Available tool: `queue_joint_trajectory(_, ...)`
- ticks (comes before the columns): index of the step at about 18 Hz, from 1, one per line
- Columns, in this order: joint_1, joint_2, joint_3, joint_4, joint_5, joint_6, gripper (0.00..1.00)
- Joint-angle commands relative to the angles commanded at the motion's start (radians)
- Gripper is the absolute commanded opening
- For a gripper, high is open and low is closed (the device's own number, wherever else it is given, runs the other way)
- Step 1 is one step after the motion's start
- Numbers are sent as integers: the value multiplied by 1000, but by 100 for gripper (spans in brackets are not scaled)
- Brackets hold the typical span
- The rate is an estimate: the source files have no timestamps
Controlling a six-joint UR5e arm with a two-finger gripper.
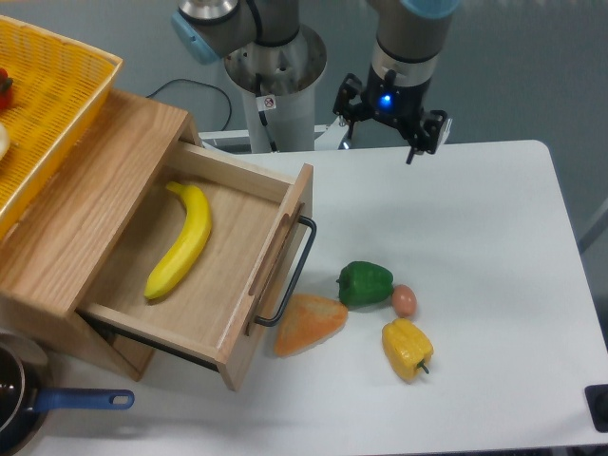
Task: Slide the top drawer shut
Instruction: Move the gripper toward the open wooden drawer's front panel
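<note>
Top drawer [204,271] stood pulled well out of the wooden cabinet [71,209] at the left of the white table [475,285], its front panel angled toward table centre, black bar handle [290,275] projecting from the front. A banana [182,239] lay lengthwise on the drawer floor, nothing else visible inside. Yellow wicker basket [43,104] sat on the cabinet top, partly cut off by the frame edge. Gripper [391,119] hung above the rear edge of the table, well apart from the drawer and to its right, a blue light showing on the wrist; fingers spread apart, holding nothing. On the table just beyond the handle: an orange wedge-shaped item [310,323] close to the lower end of the handle, a green pepper [365,283] beside it, a small brownish egg-like object [405,300] touching or nearly touching the pepper, and a yellow pepper [408,349] just below. A dark pan with blue handle [66,401] showed at the lower left corner.
</note>
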Motion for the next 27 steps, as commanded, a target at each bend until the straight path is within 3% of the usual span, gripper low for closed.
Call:
queue_joint_trajectory(6,14,-55,3,80,-5,-26,100)
queue_joint_trajectory(12,0,-95,5,121,-6,-98,100)
queue_joint_trajectory(18,-73,-147,29,224,-8,-262,100)
queue_joint_trajectory(25,-133,-184,69,236,-40,-394,100)
queue_joint_trajectory(27,-138,-186,71,264,-63,-448,100)
